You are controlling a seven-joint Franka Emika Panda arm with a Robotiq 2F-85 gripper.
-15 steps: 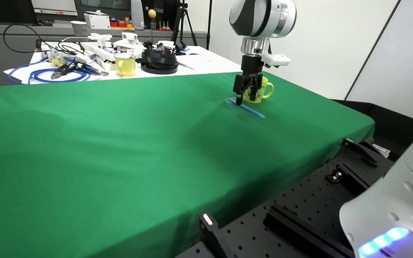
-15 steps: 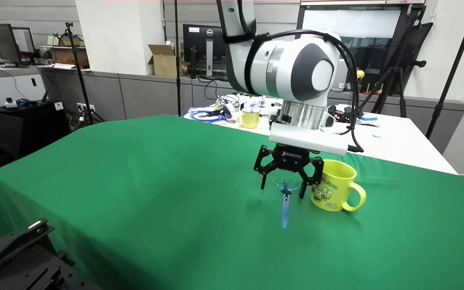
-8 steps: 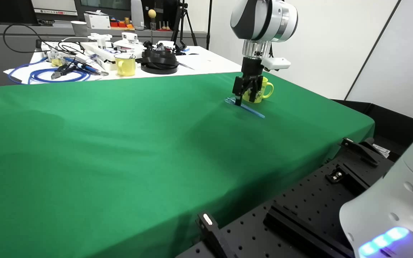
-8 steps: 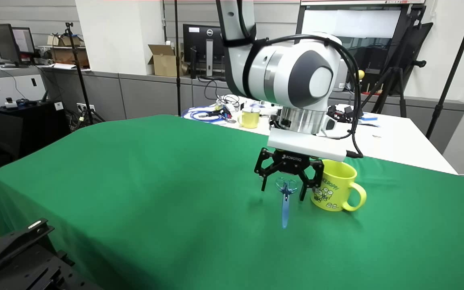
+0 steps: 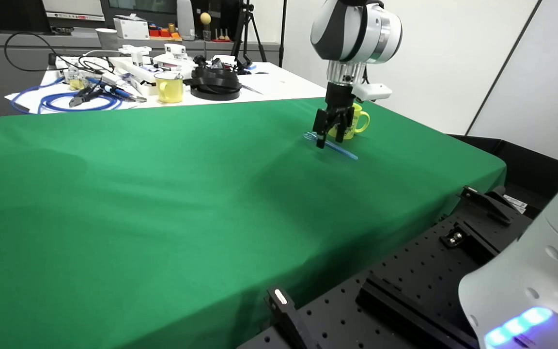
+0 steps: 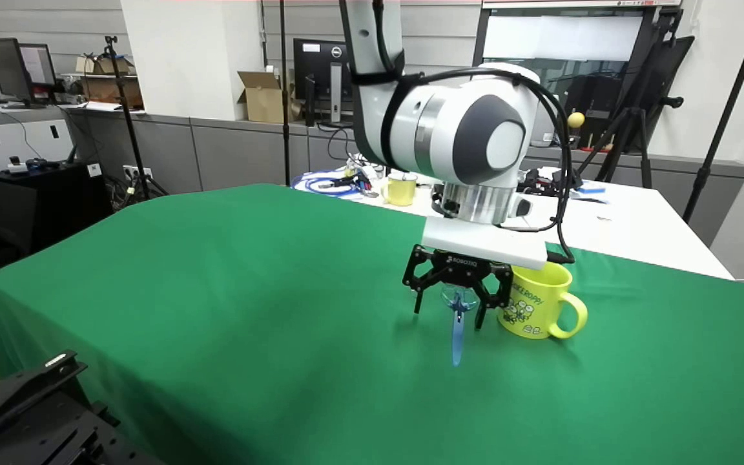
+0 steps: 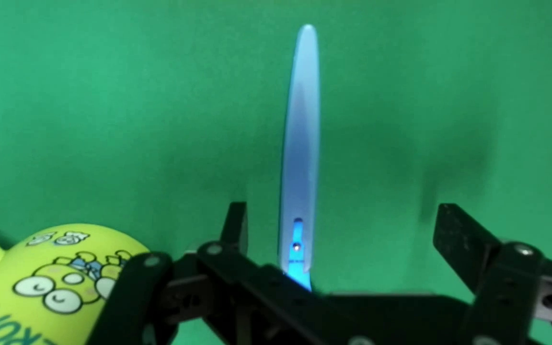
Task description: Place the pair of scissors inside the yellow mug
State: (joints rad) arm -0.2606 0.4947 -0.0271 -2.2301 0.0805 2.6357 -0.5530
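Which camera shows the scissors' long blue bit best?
The wrist view: there the long bit of the scissors looks biggest, seen from above. Both exterior views show it smaller, lying on the green cloth, plus some of the finger loops, which the wrist view doesn't show.

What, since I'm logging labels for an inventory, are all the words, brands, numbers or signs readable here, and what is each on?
"ROBOTIQ": on the gripper.
"KEROPPI", end letters less clear: on the yellow mug; upside down and cut off in the wrist view.
"DELL": on the dark monitor.
Too small or blurred to read: the white sticker on that monitor, the red-printed strip, the label on the dark cabinet, the marking on the scissors.
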